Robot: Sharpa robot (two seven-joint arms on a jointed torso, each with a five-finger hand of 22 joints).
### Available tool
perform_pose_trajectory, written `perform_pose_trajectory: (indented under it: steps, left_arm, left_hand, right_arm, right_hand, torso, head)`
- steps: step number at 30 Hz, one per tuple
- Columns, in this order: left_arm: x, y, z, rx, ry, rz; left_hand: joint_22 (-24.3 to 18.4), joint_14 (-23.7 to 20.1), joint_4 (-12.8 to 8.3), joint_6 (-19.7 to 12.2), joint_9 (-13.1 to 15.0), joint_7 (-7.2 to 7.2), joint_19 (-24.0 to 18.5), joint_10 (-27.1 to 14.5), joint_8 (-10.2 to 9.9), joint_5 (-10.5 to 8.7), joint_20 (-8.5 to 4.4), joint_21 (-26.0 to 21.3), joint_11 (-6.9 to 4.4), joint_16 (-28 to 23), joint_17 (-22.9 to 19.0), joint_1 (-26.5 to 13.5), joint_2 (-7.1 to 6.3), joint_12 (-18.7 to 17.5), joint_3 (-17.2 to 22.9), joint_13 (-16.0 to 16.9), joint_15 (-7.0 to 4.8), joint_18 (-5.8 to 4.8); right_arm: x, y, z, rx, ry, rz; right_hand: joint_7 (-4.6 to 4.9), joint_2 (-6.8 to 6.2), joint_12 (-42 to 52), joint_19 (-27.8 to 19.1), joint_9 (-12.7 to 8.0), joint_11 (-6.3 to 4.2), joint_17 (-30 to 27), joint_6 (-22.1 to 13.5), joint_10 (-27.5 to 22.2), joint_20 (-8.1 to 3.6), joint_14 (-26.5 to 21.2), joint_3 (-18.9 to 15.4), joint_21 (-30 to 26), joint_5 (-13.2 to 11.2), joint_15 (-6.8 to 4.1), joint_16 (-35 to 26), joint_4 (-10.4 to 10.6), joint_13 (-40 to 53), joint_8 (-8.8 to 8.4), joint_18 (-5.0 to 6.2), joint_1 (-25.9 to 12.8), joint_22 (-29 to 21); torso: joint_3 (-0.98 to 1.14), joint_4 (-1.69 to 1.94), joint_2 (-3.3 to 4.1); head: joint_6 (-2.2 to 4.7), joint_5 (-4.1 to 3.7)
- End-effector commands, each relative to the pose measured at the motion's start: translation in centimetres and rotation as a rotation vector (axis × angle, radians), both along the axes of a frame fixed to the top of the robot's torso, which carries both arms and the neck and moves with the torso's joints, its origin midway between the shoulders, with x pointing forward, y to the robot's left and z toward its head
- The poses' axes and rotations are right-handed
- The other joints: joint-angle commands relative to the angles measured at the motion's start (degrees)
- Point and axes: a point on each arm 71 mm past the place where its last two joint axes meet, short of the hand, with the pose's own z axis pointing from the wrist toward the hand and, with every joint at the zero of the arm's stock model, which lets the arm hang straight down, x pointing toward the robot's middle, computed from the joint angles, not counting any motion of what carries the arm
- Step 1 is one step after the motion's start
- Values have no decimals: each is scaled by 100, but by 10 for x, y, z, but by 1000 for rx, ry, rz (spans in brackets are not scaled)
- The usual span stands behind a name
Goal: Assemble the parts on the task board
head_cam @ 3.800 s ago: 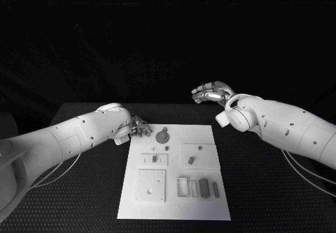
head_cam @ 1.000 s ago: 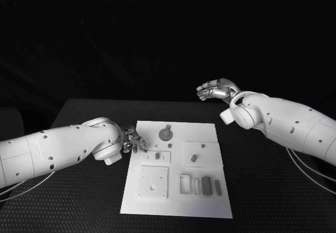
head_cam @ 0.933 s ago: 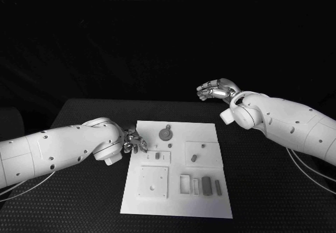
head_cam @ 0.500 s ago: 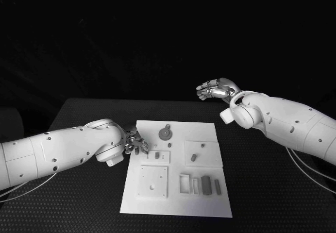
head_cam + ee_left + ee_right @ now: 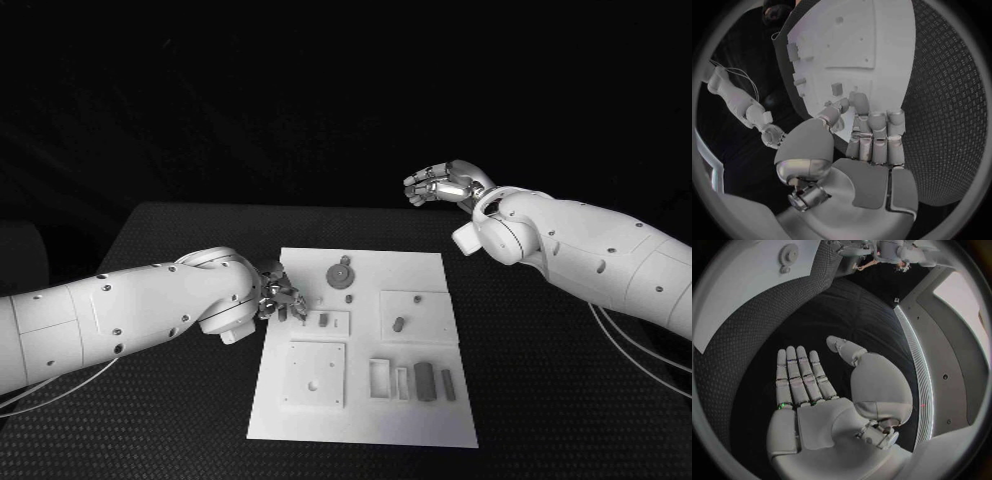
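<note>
Your left hand (image 5: pixel 278 299) hovers at the task board's (image 5: pixel 361 410) left edge, fingers drawn together and most likely holding a small part. A small grey part (image 5: pixel 325 320) lies just beside it, toward the board's middle, long axis running away from you. Your right hand (image 5: pixel 441 184) hangs beyond the board's far right corner, well apart, flat and unclenched. 2 hands, 1 board.

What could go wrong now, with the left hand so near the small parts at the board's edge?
1. The left hand reaches over the task board edge near a small grey part; a slight slip might knock it aside.
2. Its fingers hide the spot beneath them, so the placing may miss.
3. The right hand hangs open behind the board and cannot steady it.
</note>
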Motion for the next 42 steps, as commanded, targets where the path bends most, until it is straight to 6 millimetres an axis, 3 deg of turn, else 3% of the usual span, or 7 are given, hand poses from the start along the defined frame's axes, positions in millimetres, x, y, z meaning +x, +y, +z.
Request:
perform_pose_trajectory:
  steps: [1, 42]
  left_arm:
    - [-1, -3, 0, 25, -2, -34]
    - [-4, -1, -11, 56, 14, -48]
  left_hand:
    - [84, 329, -169, 152, 1311, -96, 41, 324, 305, 12, -708, 27, -290, 25, 7, 19, 40, -27, 178, 6, -375, 71]
    - [83, 344, -202, 170, 1335, -98, 56, 346, 277, 14, -715, 36, -293, 22, 12, 16, 35, -39, 187, 21, -378, 75]
  right_arm:
    - [0, 1, 0, 2, -2, 14]
    - [-1, 0, 0, 2, -3, 14]
  right_hand:
    - [231, -12, -38, -52, -9, 2, -6, -41, 42, -6, -45, -16, -22, 31, -11, -3, 7, 4, 37, -98, -41, 8]
    - [231, -10, -47, -51, -15, 1, -16, -41, 48, -7, -47, -16, -40, 40, -13, 4, 4, 5, 42, -97, -36, 27]
  torso:
    - [2, -5, 3]
    - [4, 3, 1]
  head:
    - [-12, -1]
    - [-49, -13]
